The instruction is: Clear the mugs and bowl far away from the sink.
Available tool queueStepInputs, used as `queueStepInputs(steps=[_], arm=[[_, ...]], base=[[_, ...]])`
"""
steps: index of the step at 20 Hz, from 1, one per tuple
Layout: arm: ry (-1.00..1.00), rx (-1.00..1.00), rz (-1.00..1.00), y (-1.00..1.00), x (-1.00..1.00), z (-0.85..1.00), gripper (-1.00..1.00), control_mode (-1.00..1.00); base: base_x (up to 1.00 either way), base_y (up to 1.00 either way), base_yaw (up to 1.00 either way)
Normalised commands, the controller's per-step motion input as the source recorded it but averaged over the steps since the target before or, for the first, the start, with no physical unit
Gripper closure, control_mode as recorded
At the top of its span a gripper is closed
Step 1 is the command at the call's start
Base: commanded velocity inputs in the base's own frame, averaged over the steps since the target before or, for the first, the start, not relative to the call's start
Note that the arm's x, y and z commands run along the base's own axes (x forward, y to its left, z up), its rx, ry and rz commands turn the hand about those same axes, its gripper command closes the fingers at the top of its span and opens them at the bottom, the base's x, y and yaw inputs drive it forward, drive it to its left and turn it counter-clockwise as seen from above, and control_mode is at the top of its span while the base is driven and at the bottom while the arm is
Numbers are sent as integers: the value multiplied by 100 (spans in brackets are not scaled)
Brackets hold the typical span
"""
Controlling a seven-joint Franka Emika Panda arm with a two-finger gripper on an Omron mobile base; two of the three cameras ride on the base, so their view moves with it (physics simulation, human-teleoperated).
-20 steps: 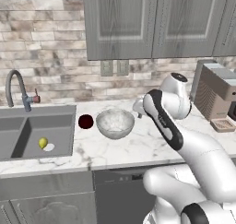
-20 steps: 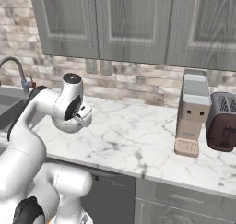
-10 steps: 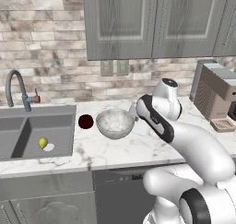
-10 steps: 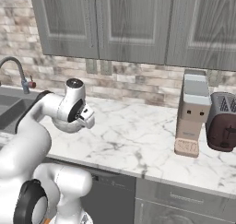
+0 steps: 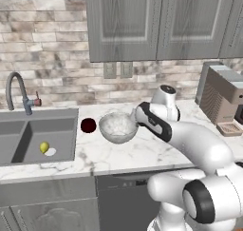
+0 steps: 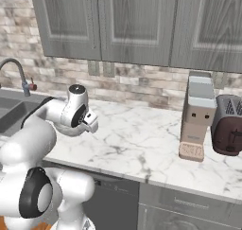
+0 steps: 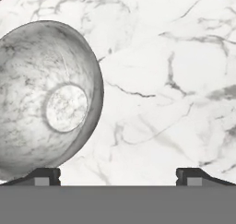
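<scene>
The silvery-grey bowl [image 5: 117,127] stands on the marble counter, right of the sink [image 5: 52,125]. Just left of the bowl, between it and the sink, sits the dark maroon mug [image 5: 88,125]. The bright red mug is out of view. My arm reaches over the counter to the bowl's right side. In the hand view the gripper [image 7: 117,176] is open and looks down at the counter. The bowl [image 7: 46,98] lies at the left there, and its right part reaches into the gap above the left fingertip [image 7: 46,176]. From the right base view the gripper [image 6: 93,126] hangs over bare counter.
A curved faucet [image 5: 16,90] stands behind the sink, and a yellow fruit [image 5: 44,147] lies in its right basin. A coffee machine [image 6: 198,115] and a dark toaster [image 6: 229,129] stand at the counter's far right. Bare marble [image 6: 142,139] stretches between them and the bowl.
The arm has swung left and lowered, bringing the hand closer to the bowl's right side. Bowl and maroon mug stay where they were.
</scene>
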Motion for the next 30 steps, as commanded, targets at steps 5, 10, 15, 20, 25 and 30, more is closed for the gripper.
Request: queueStepInputs(steps=[5,10,15,20,25,30], arm=[[0,-1,0,7,23,-11,-100,-100],[0,-1,0,8,18,-8,-100,-100],[0,-2,0,10,1,-22,-100,-100],[0,-2,0,6,2,-19,-100,-100],[-2,-2,0,11,12,-8,-100,-100],[-1,-1,0,10,10,-1,-100,-100]], base=[[0,0,0],[0,0,0],[0,0,0],[0,0,0],[0,0,0],[0,0,0]])
